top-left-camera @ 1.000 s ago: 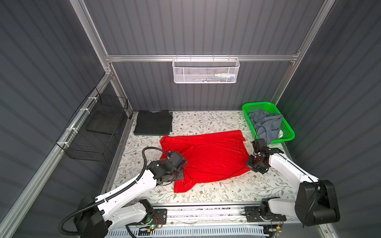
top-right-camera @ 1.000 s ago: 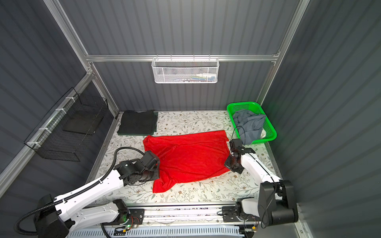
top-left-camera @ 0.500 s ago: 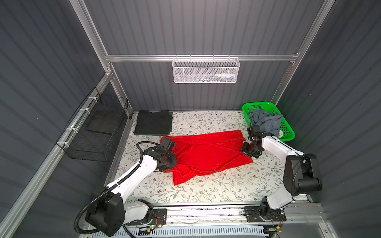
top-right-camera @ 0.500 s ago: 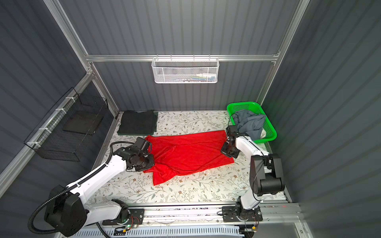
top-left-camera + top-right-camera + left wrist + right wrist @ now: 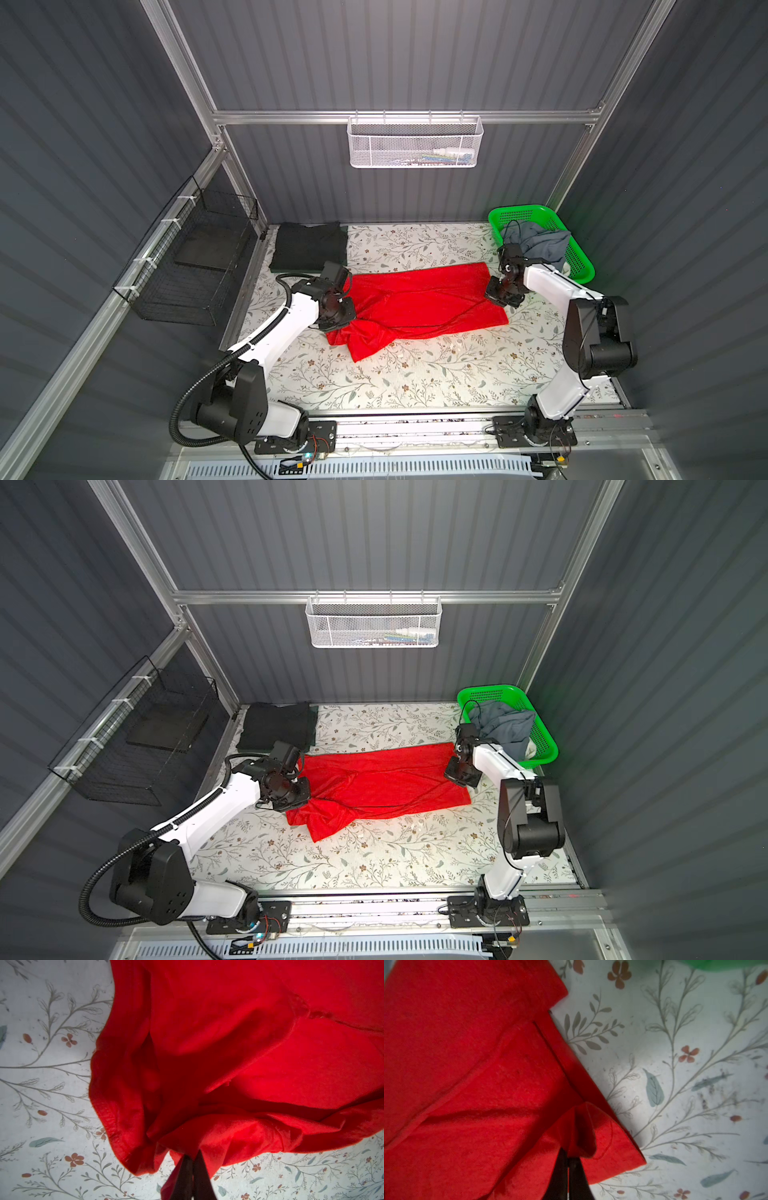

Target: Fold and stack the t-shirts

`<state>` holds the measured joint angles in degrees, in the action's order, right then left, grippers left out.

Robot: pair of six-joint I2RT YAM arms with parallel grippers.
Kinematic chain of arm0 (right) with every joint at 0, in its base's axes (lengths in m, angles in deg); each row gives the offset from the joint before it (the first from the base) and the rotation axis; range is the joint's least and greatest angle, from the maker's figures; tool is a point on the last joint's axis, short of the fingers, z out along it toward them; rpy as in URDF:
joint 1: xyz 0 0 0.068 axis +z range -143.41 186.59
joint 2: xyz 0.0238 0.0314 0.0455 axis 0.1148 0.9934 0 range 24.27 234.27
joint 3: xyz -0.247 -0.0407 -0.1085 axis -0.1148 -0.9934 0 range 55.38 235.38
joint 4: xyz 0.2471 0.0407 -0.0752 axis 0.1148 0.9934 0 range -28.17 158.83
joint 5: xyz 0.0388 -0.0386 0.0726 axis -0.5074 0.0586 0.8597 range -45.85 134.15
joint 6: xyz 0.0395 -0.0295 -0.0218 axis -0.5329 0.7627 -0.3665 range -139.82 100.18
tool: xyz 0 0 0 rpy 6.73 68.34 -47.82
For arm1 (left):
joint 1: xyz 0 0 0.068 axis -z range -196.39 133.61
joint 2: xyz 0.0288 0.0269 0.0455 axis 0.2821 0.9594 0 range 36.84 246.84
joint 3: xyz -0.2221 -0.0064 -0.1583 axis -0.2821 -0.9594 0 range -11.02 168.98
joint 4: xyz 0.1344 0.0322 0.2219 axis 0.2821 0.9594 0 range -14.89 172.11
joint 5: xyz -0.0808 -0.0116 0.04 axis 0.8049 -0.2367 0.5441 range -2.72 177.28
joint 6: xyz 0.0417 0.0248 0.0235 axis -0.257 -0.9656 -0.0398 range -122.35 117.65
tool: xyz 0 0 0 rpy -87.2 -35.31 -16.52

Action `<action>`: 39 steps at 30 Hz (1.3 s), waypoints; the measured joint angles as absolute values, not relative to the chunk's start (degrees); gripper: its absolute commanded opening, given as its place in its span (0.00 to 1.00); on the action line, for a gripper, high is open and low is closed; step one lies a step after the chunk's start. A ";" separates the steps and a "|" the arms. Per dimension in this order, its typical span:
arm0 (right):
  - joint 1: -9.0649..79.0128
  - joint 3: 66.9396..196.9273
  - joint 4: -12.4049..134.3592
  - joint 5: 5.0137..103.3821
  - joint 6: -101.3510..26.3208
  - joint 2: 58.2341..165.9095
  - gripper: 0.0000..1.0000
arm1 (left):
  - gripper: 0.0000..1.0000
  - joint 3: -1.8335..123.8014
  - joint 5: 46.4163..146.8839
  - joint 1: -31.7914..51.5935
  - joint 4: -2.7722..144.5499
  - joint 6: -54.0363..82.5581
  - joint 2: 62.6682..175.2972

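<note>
Folding the red t-shirt (image 5: 419, 299) is the step in hand, judged from the layout: the garment lies across the middle of the desk (image 5: 415, 374) as a wide band, with its left end bunched and a loose flap trailing toward the front edge. The left gripper (image 5: 192, 1168) is closed on a gathered wad of red cloth at that bunched end; the wrist view shows its two dark fingers pressed together with fabric between them. The right gripper (image 5: 568, 1167) is likewise clamped on a small raised pinch of cloth beside the corner at the opposite end, where the layers lie flat and the edges run straight. The folded dark t-shirts (image 5: 309, 251) sit as a flat stack at the rear left corner of the desk, and the grey-blue t-shirt (image 5: 540, 245) lies crumpled in the green basket (image 5: 579, 266) at the rear right. The next move probably calls for both grippers to open and let go of the cloth, so that the held edge lands parallel to the opposite edge. The bunched left end is likely to need smoothing before any crosswise fold.
</note>
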<state>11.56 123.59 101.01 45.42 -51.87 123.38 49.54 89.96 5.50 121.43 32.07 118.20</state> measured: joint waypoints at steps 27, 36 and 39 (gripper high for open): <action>12.50 129.27 100.55 46.01 -50.58 128.15 0.80 | 0.90 56.51 83.71 -1.49 112.78 27.00 131.86; 28.17 127.13 100.70 47.94 -53.53 117.20 0.81 | 1.00 55.55 74.15 -1.49 109.15 26.28 120.76; 34.08 126.84 100.22 50.34 -54.91 118.64 0.80 | 1.00 52.93 72.32 -1.49 108.56 26.32 116.37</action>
<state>34.08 126.84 100.22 50.34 -54.91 118.64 52.93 72.32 -1.49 108.56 26.32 116.37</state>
